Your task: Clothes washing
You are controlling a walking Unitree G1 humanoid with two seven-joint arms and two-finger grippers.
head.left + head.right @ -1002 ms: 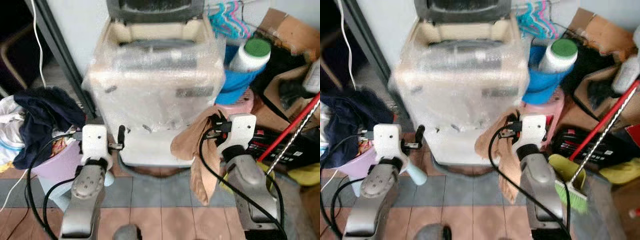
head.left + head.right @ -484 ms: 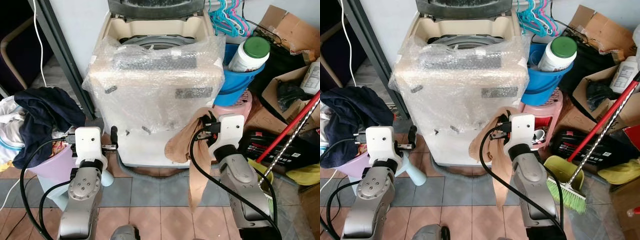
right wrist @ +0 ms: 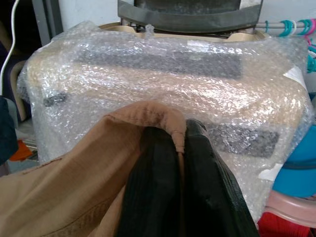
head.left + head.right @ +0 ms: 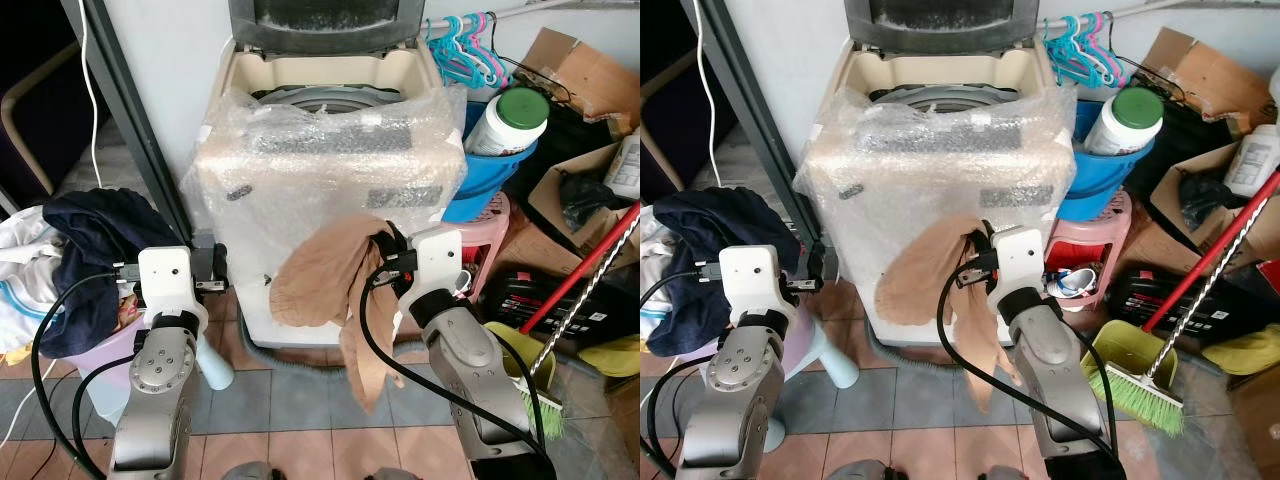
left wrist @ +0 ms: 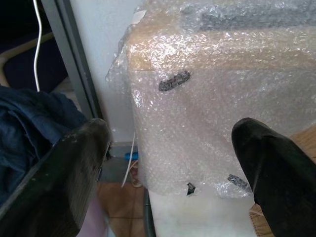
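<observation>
A top-loading washing machine [image 4: 330, 150] wrapped in bubble wrap stands straight ahead, its lid [image 4: 325, 20] raised and the drum opening showing. My right gripper [image 4: 385, 250] is shut on a tan garment [image 4: 320, 285], held against the machine's front face. The cloth drapes left and hangs down toward the floor. In the right wrist view the fingers [image 3: 153, 197] pinch a fold of that garment [image 3: 74, 182]. My left gripper [image 4: 215, 272] is open and holds nothing, low beside the machine's left front corner. A pile of dark and white clothes [image 4: 90, 230] fills a purple basket [image 4: 100, 375] at my left.
A grey metal post [image 4: 140, 110] stands left of the machine. Right of it are a blue bucket [image 4: 480, 170] with a green-capped white bottle [image 4: 510, 115], a pink stool [image 4: 485, 215], hangers [image 4: 460, 50], cardboard boxes [image 4: 590, 70] and a red-handled broom [image 4: 580, 275].
The view has shifted and sharpened. My right gripper has moved the tan garment leftward across the machine's front. The left gripper has moved a little.
</observation>
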